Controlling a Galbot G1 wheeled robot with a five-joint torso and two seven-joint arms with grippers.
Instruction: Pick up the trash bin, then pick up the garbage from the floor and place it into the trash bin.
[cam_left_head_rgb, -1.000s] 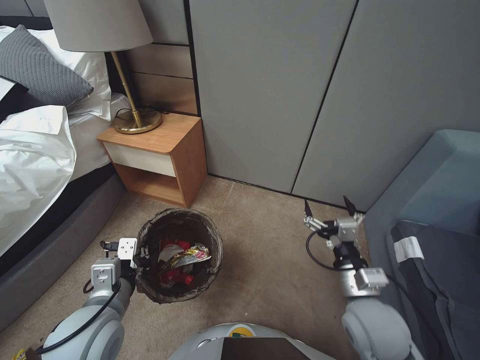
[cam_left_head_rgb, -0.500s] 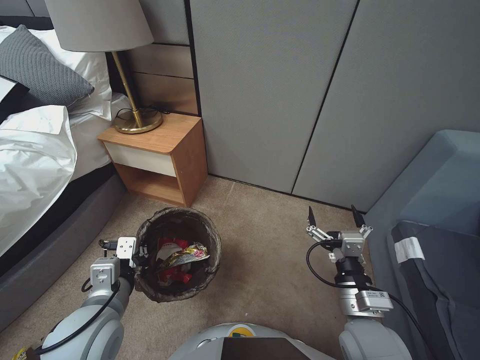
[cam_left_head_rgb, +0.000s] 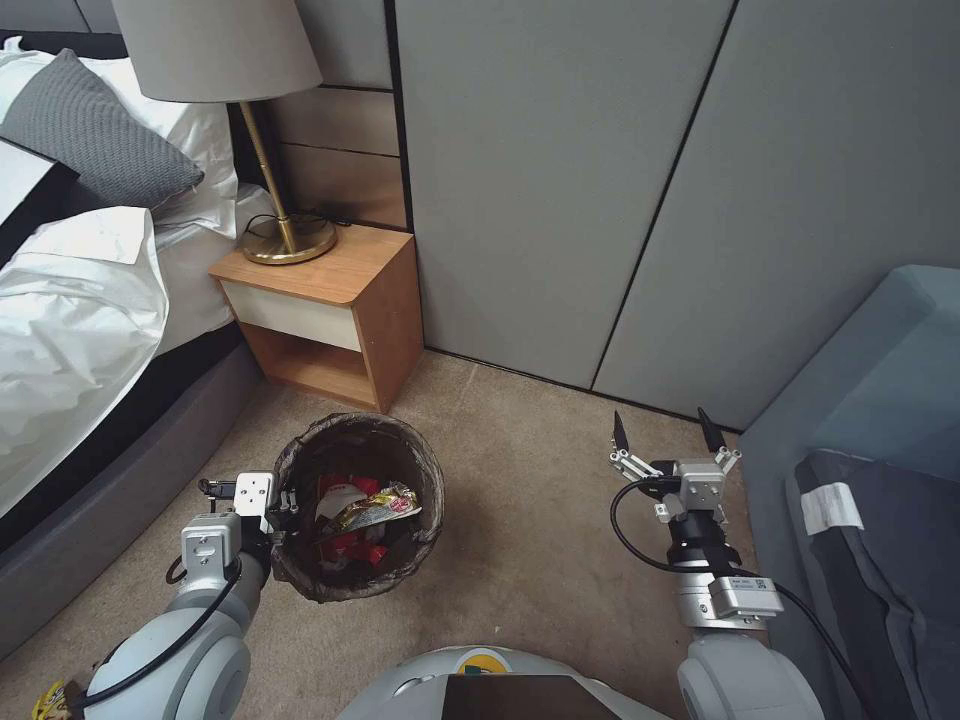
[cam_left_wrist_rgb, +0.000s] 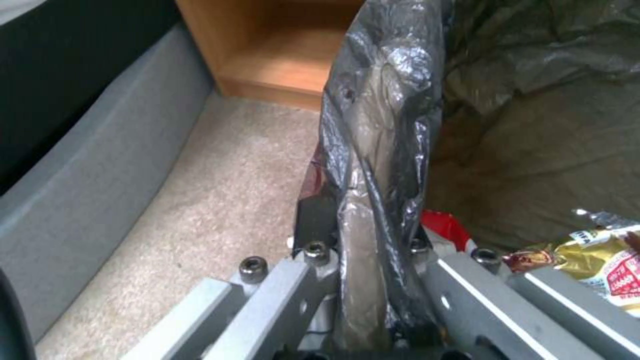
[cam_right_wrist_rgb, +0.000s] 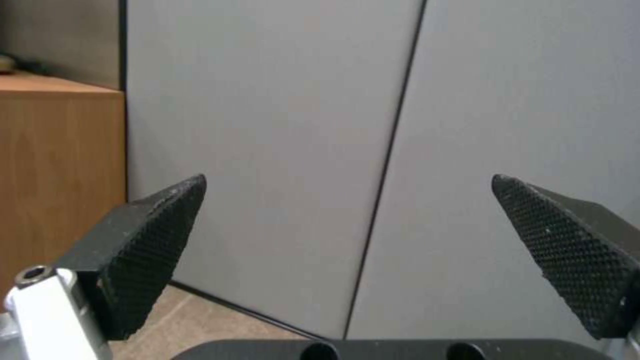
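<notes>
left gripper (cam_left_head_rgb: 283, 507): fingers clamped on the bag-covered rim of the small round white plastic trash bin with dark translucent liner (cam_left_head_rgb: 405, 460), held up above the beige carpet (cam_left_head_rgb: 530, 520) before the wooden nightstand (cam_left_head_rgb: 330, 300) | bin holds garbage, red-and-white and gold foil snack packets (cam_left_head_rgb: 368, 510) | right gripper (cam_left_head_rgb: 666, 433): black textured fingers (cam_right_wrist_rgb: 143, 250) spread wide apart, empty, above carpet near the grey wall panels (cam_left_head_rgb: 620, 180)
</notes>
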